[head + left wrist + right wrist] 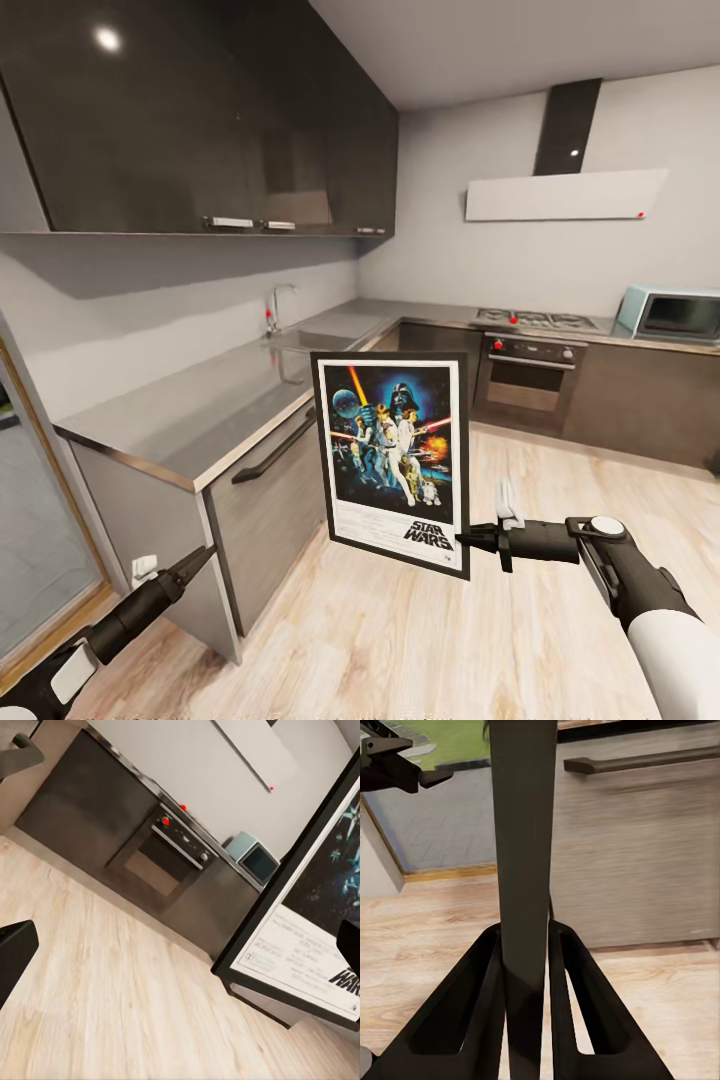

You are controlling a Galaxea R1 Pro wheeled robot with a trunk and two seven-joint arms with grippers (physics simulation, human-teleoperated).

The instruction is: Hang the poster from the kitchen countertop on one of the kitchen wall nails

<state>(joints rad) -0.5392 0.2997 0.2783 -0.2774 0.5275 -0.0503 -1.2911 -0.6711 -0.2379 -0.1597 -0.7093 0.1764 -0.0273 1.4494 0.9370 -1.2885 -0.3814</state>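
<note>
The poster [393, 455] stands upright in the air over the wooden floor, in front of the kitchen countertop [200, 415]; its dark blue artwork and "STAR WARS" logo face me. My right gripper [468, 540] is shut on its lower right edge. In the right wrist view both fingers [484, 975] clamp the poster [521, 832], seen edge-on. My left gripper [203, 557] hangs low by the cabinet corner, apart from the poster. Its fingers [11, 956] are spread open and hold nothing, with the poster's lower corner [307, 945] beyond them.
The L-shaped worktop carries a sink with chrome tap [277, 303], a hob over the oven [527, 383] and a pale blue microwave [672, 314]. Dark wall cabinets [200, 120] and a white hood [562, 195] hang above. A glass door [25, 530] is at the left.
</note>
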